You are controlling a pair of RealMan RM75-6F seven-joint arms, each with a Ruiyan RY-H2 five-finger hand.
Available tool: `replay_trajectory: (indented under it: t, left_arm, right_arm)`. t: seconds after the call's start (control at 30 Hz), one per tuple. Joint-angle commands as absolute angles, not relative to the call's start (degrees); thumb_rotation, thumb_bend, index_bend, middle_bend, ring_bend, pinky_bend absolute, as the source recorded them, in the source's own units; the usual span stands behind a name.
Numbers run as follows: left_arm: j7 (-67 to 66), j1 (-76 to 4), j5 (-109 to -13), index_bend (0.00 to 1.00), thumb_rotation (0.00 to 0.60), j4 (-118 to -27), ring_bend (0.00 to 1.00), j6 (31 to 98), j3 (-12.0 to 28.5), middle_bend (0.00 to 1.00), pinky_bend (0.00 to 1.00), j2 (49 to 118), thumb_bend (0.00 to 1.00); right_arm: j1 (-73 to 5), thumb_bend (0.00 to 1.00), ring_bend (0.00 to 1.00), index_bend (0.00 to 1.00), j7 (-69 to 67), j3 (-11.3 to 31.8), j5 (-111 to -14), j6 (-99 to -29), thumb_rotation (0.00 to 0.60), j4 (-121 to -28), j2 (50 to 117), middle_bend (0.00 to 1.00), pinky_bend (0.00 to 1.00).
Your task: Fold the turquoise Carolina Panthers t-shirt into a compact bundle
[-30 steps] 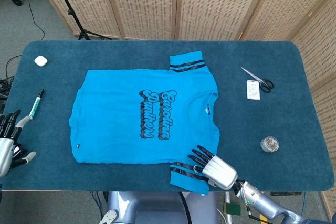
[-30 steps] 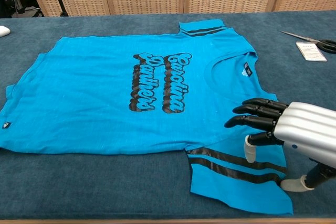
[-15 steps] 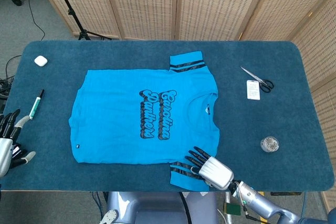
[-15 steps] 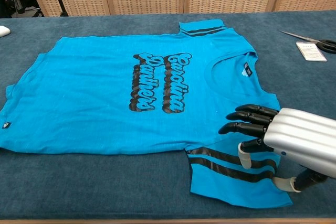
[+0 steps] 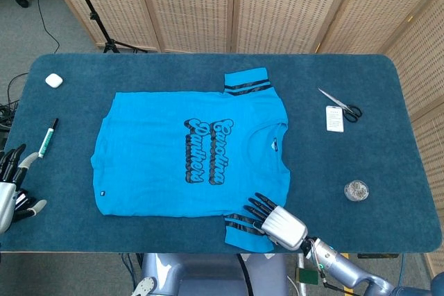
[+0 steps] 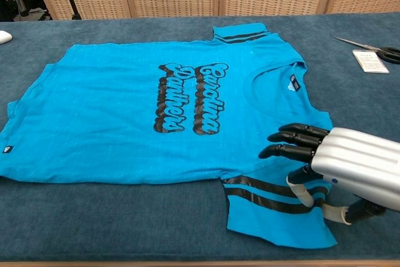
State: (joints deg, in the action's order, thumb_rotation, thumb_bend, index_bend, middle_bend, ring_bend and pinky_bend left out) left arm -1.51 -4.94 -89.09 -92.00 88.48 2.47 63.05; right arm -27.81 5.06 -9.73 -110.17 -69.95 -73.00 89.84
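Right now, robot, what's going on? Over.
Right hand open over near sleeve. Left hand open at table edge. T-shirt flat, unfolded. Nothing blocking.

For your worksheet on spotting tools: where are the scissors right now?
In the head view, the scissors lie on the table's far right, beside a white card, right of the t-shirt.

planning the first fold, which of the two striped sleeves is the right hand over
The near sleeve of the turquoise t-shirt, at the table's front edge: the right hand rests on its black stripes. The far sleeve lies untouched by the screens.
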Motion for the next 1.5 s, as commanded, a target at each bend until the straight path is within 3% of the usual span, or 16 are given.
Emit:
replay_trajectory:
  t: [0.03,0.47,0.6,0.73,1.1,1.5]
  left_arm:
    - [-1.7,-4.99,-89.0,0.0,0.6,-91.97,0.0,88.34,2.47,0.0,0.0,63.19,0.0]
    - [-1.63,-5.22,-89.79,0.0,0.6,-91.46,0.0,87.96,1.99,0.0,0.0,63.74,0.0]
    - [4.51,-5.69,-93.06,0.0,0.6,-89.18,0.0,87.31,0.1,0.0,0.0,63.98,0.0]
    - [12.93,-6.27,-96.85,0.0,0.6,-84.0,0.0,88.05,-1.56,0.0,0.0,65.4,0.0]
    - [29.84,-10.02,-103.06,0.2,0.6,-65.93,0.0,87.68,-4.6,0.0,0.0,71.57,0.0]
    - [36.8,-12.75,-105.19,0.23,0.6,-53.3,0.0,87.21,-6.69,0.0,0.0,78.32,0.0]
  right_arm:
    - [-27.9,0.41,0.0,0.63,4.35,-9.84,-110.25,-70.38,0.6,-72.45,90.11,0.14,0.0]
    - [-28.3,0.41,0.0,0.65,0.88,-10.69,-111.06,-72.37,0.6,-70.53,90.47,0.15,0.0]
    - [-28.58,0.41,0.0,0.65,-1.73,-11.46,-111.95,-73.56,0.6,-69.91,90.19,0.15,0.0]
    - [-28.91,0.41,0.0,0.65,-3.7,-12.23,-113.02,-74.62,0.6,-68.92,90.17,0.15,0.0]
    - [-29.39,0.41,0.0,0.66,-7.42,-12.9,-112.9,-75.32,0.6,-67.55,90.06,0.15,0.0]
    - [-29.76,0.41,0.0,0.66,-8.31,-12.82,-112.4,-75.44,0.6,-67.12,89.96,0.15,0.0]
